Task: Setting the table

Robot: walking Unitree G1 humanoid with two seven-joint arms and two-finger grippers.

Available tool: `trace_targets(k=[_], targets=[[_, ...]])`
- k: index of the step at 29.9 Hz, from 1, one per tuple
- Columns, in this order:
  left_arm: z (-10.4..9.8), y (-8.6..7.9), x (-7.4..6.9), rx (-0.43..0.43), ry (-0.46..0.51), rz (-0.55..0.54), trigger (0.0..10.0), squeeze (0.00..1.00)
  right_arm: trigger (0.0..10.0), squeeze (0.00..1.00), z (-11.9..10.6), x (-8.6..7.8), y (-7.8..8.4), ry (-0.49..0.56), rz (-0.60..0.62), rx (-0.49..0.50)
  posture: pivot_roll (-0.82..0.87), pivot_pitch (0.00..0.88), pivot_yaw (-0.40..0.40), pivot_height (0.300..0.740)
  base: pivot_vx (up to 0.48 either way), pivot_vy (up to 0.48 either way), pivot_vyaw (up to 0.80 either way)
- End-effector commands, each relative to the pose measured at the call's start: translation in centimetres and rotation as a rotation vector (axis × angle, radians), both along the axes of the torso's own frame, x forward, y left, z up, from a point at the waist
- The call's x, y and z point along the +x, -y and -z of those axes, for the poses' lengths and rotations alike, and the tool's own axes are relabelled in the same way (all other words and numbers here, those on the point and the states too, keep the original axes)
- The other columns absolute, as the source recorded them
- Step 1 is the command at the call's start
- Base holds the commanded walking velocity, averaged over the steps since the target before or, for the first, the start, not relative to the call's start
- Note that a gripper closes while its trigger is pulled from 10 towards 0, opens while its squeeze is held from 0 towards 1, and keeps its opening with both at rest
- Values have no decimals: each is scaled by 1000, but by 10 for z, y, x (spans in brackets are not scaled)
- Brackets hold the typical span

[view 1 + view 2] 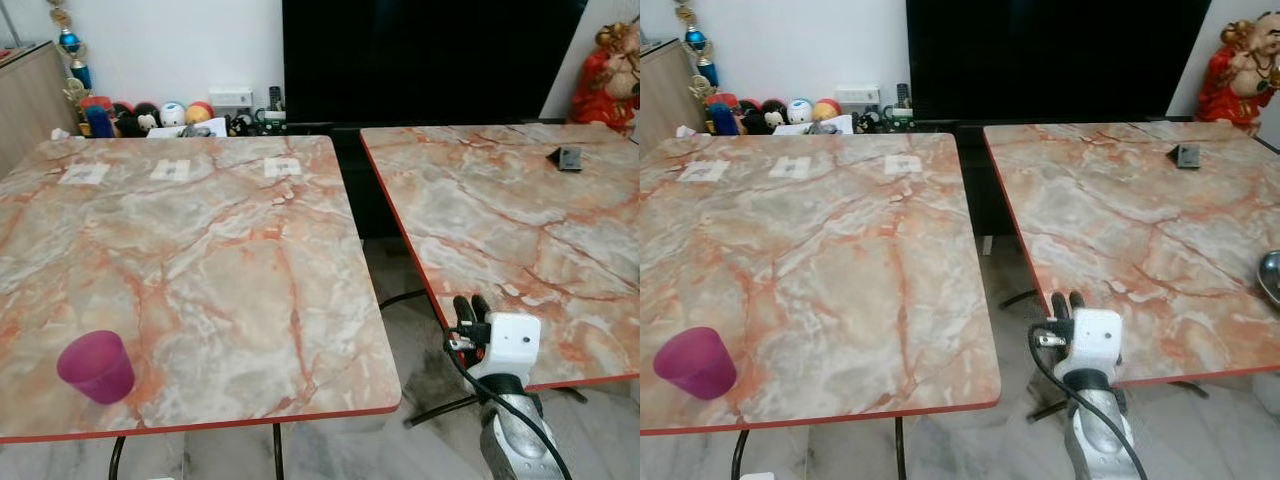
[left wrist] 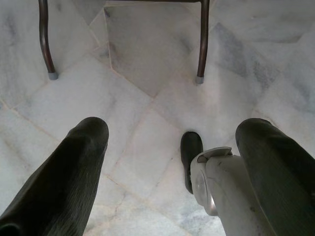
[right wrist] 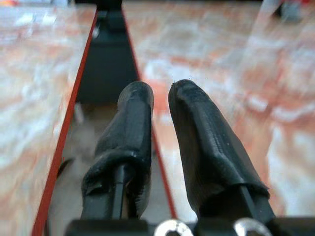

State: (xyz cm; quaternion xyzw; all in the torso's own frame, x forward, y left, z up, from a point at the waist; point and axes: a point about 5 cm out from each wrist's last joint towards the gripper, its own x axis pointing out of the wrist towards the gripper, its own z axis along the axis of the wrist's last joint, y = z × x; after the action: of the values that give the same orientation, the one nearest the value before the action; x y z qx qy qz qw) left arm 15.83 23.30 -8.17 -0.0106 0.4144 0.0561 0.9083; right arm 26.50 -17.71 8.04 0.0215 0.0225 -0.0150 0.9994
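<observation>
Purple cup (image 1: 96, 366) upright near left bench's (image 1: 230, 260) front corner, untouched; early step, reach pending. Metal bowl (image 1: 1270, 275) cut off at right bench's (image 1: 1140, 230) edge. Right gripper (image 3: 160, 132) over right bench's front-left corner: fingers nearly closed, empty. Left gripper (image 2: 167, 162) above floor: fingers wide apart, empty.

— How is the scene viewed from the head?
— Two marble tables (image 1: 200, 260) are seen from above, looking forward and down, by both eyes.
— And the wrists?
— The floor (image 2: 147, 98) is faced closely by the left; the table gap by the right.
</observation>
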Motion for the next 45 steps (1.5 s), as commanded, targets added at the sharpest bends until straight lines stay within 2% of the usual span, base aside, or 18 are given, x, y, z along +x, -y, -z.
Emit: trace_targets(k=[1, 6, 8, 17, 22, 32, 38, 40, 45], targets=[[1, 1, -3, 3, -11, 10, 10000, 0, 10000, 0, 6, -1, 0, -35, -19, 22, -18, 52, -15, 740, 0, 0, 0], [1, 1, -3, 4, -10, 8, 10000, 0, 10000, 0, 11, -4, -3, -59, -85, -1, -19, 61, -18, 740, 0, 0, 0], [1, 1, -2, 5, -10, 7, 10000, 0, 10000, 0, 19, -8, -4, -97, -115, 10, -18, 62, -19, 740, 0, 0, 0], [1, 1, -2, 2, -6, 6, 10000, 0, 10000, 0, 43, -18, 2, -187, -93, 49, -19, 66, -22, 740, 0, 0, 0], [1, 1, -2, 0, -4, 4, 10000, 0, 10000, 0, 53, -20, 2, -220, -126, 54, -17, 68, -23, 740, 0, 0, 0], [1, 1, -2, 0, -3, 4, 10000, 0, 10000, 0, 64, -23, 3, -260, -138, 63, -16, 69, -21, 740, 0, 0, 0], [1, 1, -2, 0, -3, 8, 10000, 0, 10000, 0, 85, -31, 5, -339, -118, 69, -17, 61, -19, 740, 0, 0, 0], [1, 1, -3, 0, -2, 8, 10000, 0, 10000, 0, 100, -38, 7, -405, -109, 66, -12, 57, -19, 740, 0, 0, 0], [2, 2, -4, 0, -3, 9, 10000, 0, 10000, 0, 118, -45, 6, -495, -104, 65, -13, 52, -19, 740, 0, 0, 0]])
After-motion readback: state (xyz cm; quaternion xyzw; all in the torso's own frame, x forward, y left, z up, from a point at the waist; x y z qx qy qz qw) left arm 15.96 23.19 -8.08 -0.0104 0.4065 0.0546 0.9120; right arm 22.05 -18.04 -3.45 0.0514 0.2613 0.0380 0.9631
